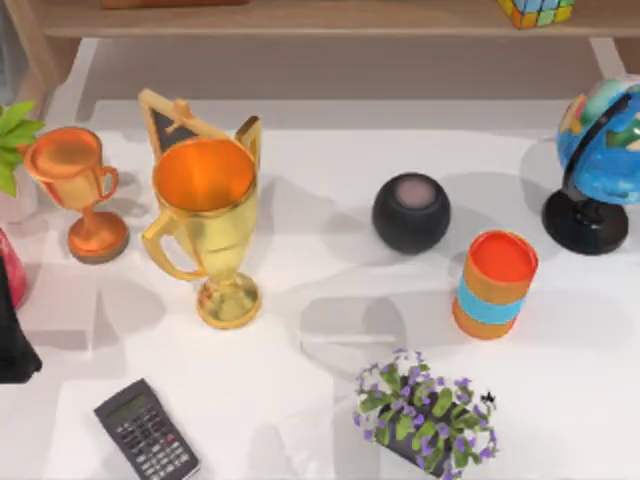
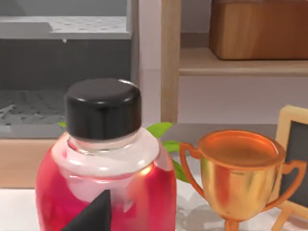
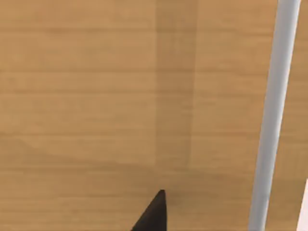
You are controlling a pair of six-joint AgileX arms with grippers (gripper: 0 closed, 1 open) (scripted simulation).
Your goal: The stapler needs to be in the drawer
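Left claw (image 2: 94, 214) hovers beside black-capped red bottle (image 2: 144, 192); orange trophy (image 2: 238, 173) nearby.

A white tabletop (image 1: 320, 400) spreads across the scene, soft grey shadows falling on it. Along the far edge runs a light wooden shelf (image 1: 330, 18), its upright post (image 1: 30, 45) at far left. From the left wrist, a wooden post (image 2: 171, 57) rises beside a grey recessed compartment (image 2: 62, 62), and a wooden box (image 2: 260, 29) sits on a shelf board (image 2: 240, 67).
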